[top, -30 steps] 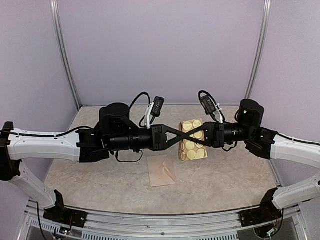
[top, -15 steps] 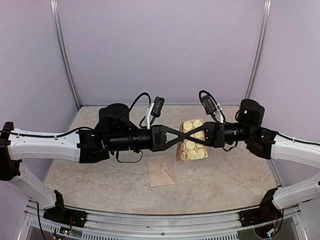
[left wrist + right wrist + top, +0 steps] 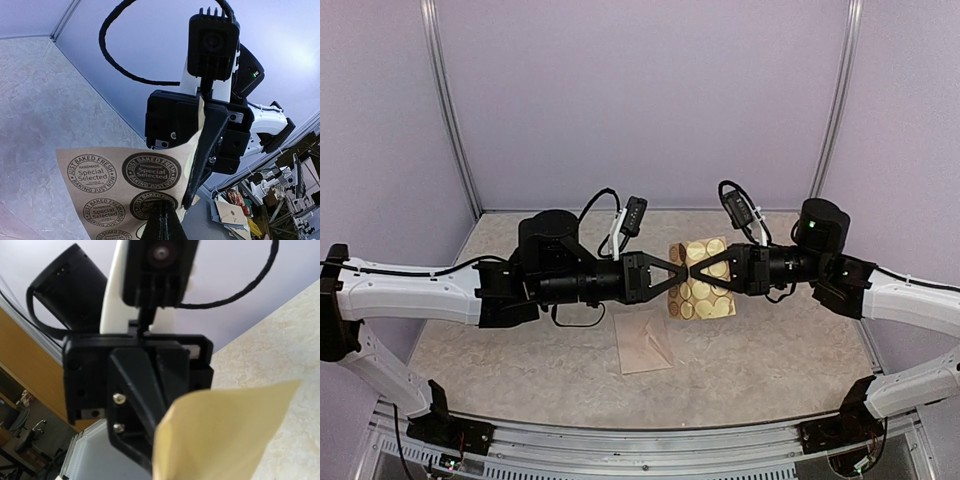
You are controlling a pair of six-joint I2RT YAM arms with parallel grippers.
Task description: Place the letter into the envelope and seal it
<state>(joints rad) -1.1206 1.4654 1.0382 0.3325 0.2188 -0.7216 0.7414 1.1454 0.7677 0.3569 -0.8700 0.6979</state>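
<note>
Overhead, the left gripper (image 3: 677, 272) and right gripper (image 3: 697, 270) meet tip to tip above the counter (image 3: 770, 350), only the right one closed on the tan sticker sheet (image 3: 708, 295). The envelope (image 3: 642, 342) lies flat on the counter just below them, untouched.

From the left wrist, the closed fingers rest against the sheet's printed face (image 3: 110, 175), and the right gripper clamps its edge.

From the right wrist, the sheet's blank back (image 3: 220, 440) covers the left gripper's tip.

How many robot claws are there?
2. The left gripper reaches in from the left, the right gripper from the right; only the right one pinches the sticker sheet above the table.
</note>
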